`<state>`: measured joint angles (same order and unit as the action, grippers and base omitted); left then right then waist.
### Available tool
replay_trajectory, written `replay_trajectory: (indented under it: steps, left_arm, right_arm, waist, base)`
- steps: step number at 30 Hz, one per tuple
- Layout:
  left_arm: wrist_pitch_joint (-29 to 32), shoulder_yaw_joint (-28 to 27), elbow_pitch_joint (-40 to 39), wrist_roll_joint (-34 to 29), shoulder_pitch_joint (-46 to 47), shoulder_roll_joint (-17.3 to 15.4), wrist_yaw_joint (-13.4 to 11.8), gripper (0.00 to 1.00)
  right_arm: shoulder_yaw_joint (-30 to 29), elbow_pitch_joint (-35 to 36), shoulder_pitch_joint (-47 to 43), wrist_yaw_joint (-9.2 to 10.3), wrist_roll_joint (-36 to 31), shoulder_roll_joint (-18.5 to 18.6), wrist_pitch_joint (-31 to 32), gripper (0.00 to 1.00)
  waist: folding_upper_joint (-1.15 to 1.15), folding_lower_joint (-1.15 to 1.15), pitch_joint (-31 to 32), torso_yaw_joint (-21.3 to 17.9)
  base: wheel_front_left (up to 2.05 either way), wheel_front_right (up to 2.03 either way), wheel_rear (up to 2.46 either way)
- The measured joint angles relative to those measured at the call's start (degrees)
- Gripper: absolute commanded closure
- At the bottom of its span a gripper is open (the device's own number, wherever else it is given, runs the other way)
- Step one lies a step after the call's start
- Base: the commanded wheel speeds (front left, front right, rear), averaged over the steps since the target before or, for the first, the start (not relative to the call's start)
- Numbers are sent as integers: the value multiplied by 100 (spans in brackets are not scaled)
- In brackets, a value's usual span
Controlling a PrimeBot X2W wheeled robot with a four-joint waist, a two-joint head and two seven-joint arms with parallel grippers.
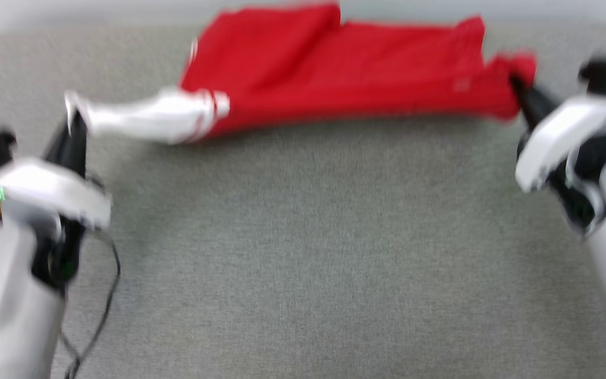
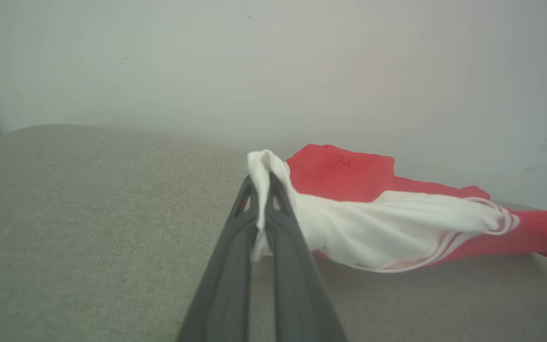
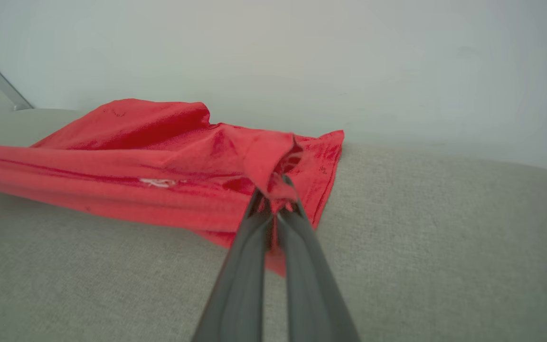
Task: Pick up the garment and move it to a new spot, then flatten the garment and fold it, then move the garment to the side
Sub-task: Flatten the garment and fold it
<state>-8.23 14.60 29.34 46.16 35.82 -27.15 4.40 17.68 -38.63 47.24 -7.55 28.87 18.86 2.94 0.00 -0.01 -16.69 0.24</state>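
Red garment held stretched between 2 grippers at the far side of a grey fabric surface.
Its red body lies bunched in long folds along the back of the surface, close to the pale wall. 1 white sleeve, striped where it meets the red, is pulled out toward the robot's left. The left gripper has its dark fingers pressed together on the tip of that sleeve, with white cloth poking up between them. The right gripper pinches a red corner at the opposite end, fingers closed on the fold. The head view is blurred. A thin black cable hangs by the left forearm.
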Motion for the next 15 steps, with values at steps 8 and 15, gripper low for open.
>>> replay_trajectory:
  steps: [8,15]
  left_arm:
    - [315,-209,-1400,286,-2075,-314,-683,100]
    - [633,-425,-2652,533,-3669,-481,-1356,100]
  right_arm:
    - [-258,1092,-1864,-1,29,76,287,100]
    - [-933,2178,-3480,-3,-121,-130,824,100]
  waist:
    - [0,-1,736,-2]
    - [0,-1,1176,-30]
  base:
    - [0,0,0]
    - [0,0,0]
